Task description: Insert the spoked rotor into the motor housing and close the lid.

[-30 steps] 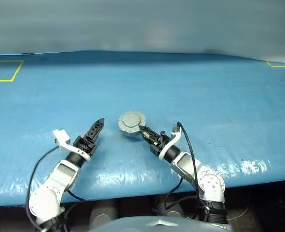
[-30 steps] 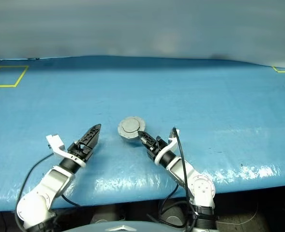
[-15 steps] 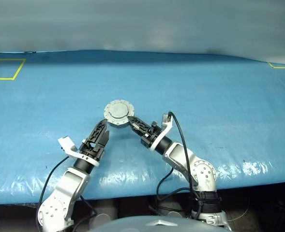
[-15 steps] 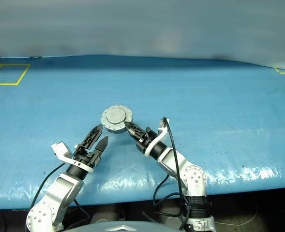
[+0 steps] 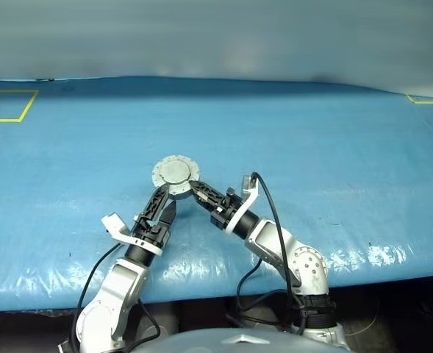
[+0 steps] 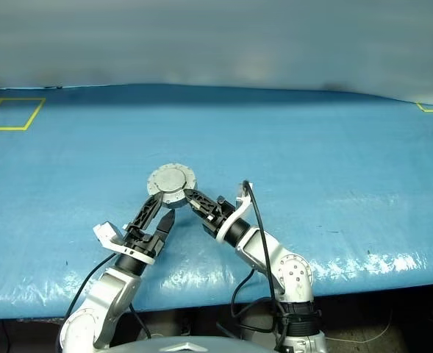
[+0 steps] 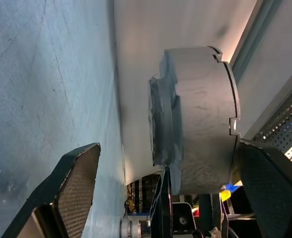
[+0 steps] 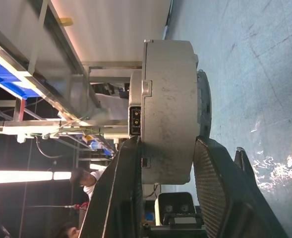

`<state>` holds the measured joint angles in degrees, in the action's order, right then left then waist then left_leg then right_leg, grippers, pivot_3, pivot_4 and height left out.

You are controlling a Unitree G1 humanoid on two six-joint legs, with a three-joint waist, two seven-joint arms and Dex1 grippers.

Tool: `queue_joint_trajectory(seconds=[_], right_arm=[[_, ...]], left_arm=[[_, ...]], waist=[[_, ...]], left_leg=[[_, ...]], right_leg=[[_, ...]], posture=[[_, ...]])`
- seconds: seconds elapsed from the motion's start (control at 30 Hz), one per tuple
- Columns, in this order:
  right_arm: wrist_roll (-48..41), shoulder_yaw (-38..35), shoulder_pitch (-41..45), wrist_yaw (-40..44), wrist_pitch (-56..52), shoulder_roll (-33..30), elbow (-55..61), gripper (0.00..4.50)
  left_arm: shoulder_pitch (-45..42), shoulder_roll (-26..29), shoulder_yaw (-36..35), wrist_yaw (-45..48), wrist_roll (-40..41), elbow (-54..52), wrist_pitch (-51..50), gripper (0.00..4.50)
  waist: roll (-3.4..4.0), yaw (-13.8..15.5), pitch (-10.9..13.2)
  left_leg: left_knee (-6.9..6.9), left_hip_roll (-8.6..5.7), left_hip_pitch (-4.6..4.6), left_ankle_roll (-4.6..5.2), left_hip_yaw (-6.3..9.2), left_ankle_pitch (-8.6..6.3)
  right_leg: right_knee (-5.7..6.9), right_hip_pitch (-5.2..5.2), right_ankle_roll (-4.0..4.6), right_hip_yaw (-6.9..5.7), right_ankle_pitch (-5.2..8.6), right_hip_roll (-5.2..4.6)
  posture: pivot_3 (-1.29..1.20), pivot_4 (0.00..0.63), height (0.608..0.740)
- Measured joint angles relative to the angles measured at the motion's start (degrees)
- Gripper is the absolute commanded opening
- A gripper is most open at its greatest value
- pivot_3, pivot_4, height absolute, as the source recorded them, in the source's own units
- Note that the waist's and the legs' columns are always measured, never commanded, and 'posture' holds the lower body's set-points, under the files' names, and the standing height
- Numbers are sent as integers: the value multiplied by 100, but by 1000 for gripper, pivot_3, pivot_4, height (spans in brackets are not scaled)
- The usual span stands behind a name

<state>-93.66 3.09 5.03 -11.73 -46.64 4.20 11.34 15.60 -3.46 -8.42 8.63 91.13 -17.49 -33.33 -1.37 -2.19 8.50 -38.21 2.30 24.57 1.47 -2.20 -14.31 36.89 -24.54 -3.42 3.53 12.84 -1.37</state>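
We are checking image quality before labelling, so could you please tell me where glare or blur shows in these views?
Left eye view: white glare streaks on the blue table cover along its near edge; the wall behind is smeared and soft. Left wrist view: the motor housing is lit, the near black finger soft. Right wrist view: bright strip lights, dark background, glare patches on the cover.

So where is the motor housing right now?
In the head views the motor housing is lifted above the middle of the blue table, clamped by the right gripper, with the open left gripper just beneath its other side.
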Motion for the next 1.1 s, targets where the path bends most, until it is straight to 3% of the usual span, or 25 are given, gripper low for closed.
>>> queue_joint_trajectory(seconds=[0.5,0.6,0.77,0.9,1.1], right_arm=[[-28,215,-115,-70,-32,-25,73,1141],[-28,275,-133,-70,-97,-32,73,1141],[165,330,-135,55,-141,-176,162,1141],[670,379,-145,342,-88,-196,270,1141],[2089,714,-39,1186,36,-898,667,3075]], left_arm=[[-415,3,9,394,-3,282,138,4500],[-618,-15,3,320,-4,392,153,3961],[-669,-20,10,112,-10,404,130,2450],[-648,-20,11,60,11,397,133,2457],[-553,-8,-55,-280,-89,389,208,2457]], waist=[[0,1,-1],[0,3,-1],[0,9,-1],[1,6,-2],[2,13,-3]], left_leg=[[-4,-4,-1,0,3,0],[-6,-5,0,1,3,0],[-6,-8,1,1,5,0],[-6,-8,0,1,6,0],[-12,-14,0,1,6,0]], right_leg=[[2,2,-3,0,-2,0],[2,4,-6,0,-3,0],[1,4,-27,0,-16,-2],[2,4,-25,-1,-15,-1],[2,6,-25,2,-15,-4]], posture=[[0,150,740],[0,150,740],[0,150,740],[0,150,740],[0,150,740]])
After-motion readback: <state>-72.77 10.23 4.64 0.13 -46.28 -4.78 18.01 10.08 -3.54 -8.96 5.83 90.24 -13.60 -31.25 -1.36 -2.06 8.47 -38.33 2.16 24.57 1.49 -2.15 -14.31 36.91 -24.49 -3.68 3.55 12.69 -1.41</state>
